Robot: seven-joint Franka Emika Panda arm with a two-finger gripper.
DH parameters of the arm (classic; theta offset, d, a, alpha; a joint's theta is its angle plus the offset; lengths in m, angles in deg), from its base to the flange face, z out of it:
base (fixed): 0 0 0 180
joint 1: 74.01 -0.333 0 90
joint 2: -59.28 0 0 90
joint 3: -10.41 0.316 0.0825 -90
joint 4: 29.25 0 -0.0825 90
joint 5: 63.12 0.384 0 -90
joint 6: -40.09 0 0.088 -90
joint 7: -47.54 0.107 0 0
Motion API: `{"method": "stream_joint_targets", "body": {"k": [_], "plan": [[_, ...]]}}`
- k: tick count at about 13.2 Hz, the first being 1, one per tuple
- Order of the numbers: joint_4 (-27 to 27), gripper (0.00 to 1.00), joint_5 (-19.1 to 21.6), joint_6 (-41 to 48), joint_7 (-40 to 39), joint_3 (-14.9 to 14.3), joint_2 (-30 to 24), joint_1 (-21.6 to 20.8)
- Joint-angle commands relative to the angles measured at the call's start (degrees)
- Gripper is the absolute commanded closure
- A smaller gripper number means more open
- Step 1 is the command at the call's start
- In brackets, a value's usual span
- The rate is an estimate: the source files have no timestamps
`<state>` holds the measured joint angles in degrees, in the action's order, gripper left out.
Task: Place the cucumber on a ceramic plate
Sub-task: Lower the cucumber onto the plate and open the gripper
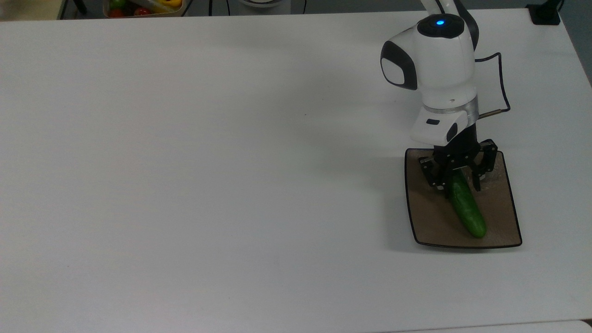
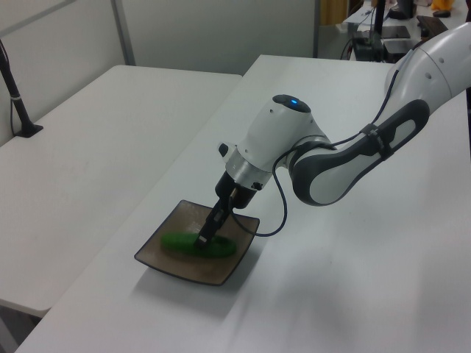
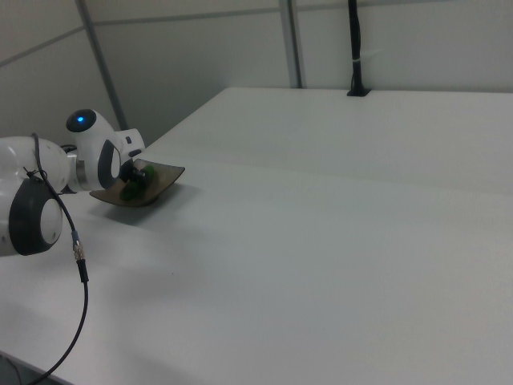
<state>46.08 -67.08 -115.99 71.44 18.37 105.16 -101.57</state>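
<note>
Since the cucumber (image 1: pixel 467 208) lies flat on the ceramic plate (image 1: pixel 506 222), my gripper (image 1: pixel 461 188) straddles its near end. Fingers look parted, holding nothing, so it rests unaided.

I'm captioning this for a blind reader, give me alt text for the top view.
A dark green cucumber lies on a square brown plate, with the robot arm's open gripper straddling its far end, on a white table.

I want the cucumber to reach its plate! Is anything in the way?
Nothing is in the way. The cucumber already lies flat on the ceramic plate, and the gripper straddles its far end with its fingers spread.
</note>
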Motion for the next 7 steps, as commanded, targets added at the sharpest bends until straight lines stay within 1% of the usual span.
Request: {"method": "stream_joint_targets", "body": {"k": [1,2,3,7], "plan": [[-0.98,0.18,-1.23,-0.54,1.94,-1.89,0.44,-1.26],[-0.98,0.11,-1.23,-0.54,1.94,-1.9,0.35,-1.26],[-0.8,0.01,-1.4,-0.54,1.94,-1.9,0.09,-1.26],[1.03,0.0,-1.32,-0.02,1.85,-1.9,-2.8,-1.09]]}}
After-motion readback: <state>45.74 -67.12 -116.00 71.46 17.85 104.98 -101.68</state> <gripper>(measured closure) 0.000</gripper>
